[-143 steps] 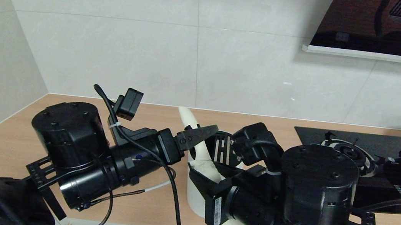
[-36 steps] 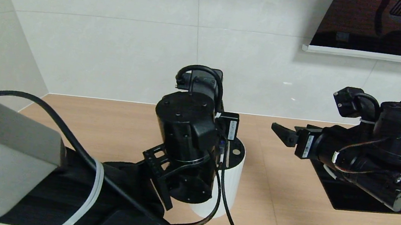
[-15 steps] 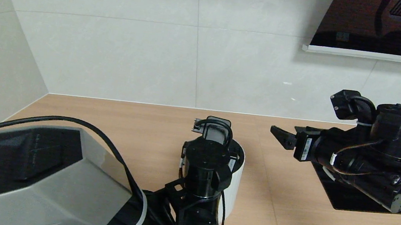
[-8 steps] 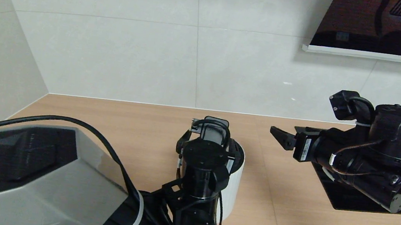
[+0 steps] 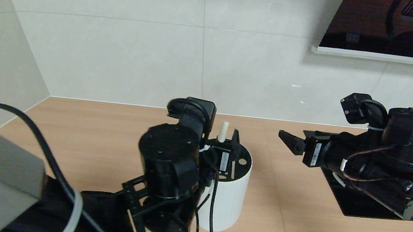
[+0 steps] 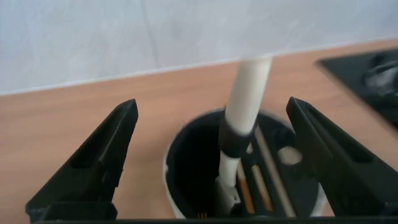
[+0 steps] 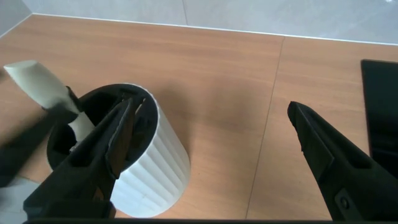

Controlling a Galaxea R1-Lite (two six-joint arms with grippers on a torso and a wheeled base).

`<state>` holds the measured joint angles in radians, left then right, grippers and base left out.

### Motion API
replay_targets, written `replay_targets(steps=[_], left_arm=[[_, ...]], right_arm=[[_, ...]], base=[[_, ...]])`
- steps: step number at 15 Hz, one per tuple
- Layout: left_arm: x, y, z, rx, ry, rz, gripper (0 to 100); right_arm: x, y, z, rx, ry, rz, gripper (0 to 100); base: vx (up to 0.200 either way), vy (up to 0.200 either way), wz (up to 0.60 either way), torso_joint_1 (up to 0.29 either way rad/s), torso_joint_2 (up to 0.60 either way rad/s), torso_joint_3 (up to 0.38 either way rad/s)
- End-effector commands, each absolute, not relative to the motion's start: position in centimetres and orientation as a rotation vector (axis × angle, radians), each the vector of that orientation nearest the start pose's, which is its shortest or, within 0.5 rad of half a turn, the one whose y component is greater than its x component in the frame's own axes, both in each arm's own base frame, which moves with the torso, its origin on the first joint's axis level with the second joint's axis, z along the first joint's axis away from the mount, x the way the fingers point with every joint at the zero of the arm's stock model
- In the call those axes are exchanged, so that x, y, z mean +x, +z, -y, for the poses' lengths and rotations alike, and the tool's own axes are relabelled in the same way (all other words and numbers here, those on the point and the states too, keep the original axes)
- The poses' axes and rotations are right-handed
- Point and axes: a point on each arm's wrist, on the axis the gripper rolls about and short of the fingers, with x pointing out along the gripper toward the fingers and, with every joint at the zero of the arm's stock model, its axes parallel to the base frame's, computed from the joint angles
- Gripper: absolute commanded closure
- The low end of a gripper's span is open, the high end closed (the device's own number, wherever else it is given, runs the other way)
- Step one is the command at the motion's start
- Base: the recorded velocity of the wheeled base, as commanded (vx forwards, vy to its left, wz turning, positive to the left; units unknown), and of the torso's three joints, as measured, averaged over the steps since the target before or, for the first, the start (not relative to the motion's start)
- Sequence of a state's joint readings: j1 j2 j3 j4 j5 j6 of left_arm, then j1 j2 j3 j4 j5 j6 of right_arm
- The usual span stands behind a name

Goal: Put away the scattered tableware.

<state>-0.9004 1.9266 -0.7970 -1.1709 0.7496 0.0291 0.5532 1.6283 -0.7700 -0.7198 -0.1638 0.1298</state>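
The left claw (image 6: 211,106) hangs just above the white utensil holder (image 5: 231,199) with its jaws spread wide and nothing in its hold. A white-handled utensil (image 6: 247,87) rises between the two fingers, apart from both. The utensil's lower end is down in the holder's dark opening, and it stands nearly upright with a slight lean. Thin empty slots (image 6: 264,180) lie beside it. The holder sits on the wooden worktop (image 5: 109,127), near its front edge. The right claw (image 7: 212,107) is well apart to the right, also fully open and empty, over bare worktop between the holder and the black hob (image 7: 379,106). The utensil looks light and stiff, and its smooth, rounded handle may slip under a loose pinch. If it needs seating deeper, the best hold is probably mid-handle, just above the dark band (image 6: 235,134). The holder is tall and seems light, so a sideways push on the handle could rock or tip it. Any further contact should therefore run straight up or down.
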Motion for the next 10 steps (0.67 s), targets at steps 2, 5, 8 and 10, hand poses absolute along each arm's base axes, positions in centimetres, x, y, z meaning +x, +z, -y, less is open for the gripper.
replay_targets(steps=[2, 5, 8, 10], left_arm=[[18.3, 22.1, 20.8, -0.096, -0.269, 0.136, 0], [15.2, 23.7, 14.2, -0.069, -0.271, 0.118, 0], [12.8, 23.9, 8.1, -0.114, -0.168, 0.103, 0], [9.1, 24.3, 4.5, -0.113, -0.098, 0.120, 0]], right_arm=[[24.0, 21.9, -14.1, 0.100, 0.376, -0.098, 0], [21.1, 23.9, -12.2, 0.126, 0.372, -0.022, 0], [17.1, 24.5, -9.5, 0.091, 0.355, 0.046, 0], [12.5, 24.7, -6.6, 0.117, 0.345, 0.129, 0]], base=[[0.000, 0.000, 0.00, 0.000, 0.00, 0.000], [0.000, 0.000, 0.00, 0.000, 0.00, 0.000], [0.000, 0.000, 0.00, 0.000, 0.00, 0.000], [0.000, 0.000, 0.00, 0.000, 0.00, 0.000]])
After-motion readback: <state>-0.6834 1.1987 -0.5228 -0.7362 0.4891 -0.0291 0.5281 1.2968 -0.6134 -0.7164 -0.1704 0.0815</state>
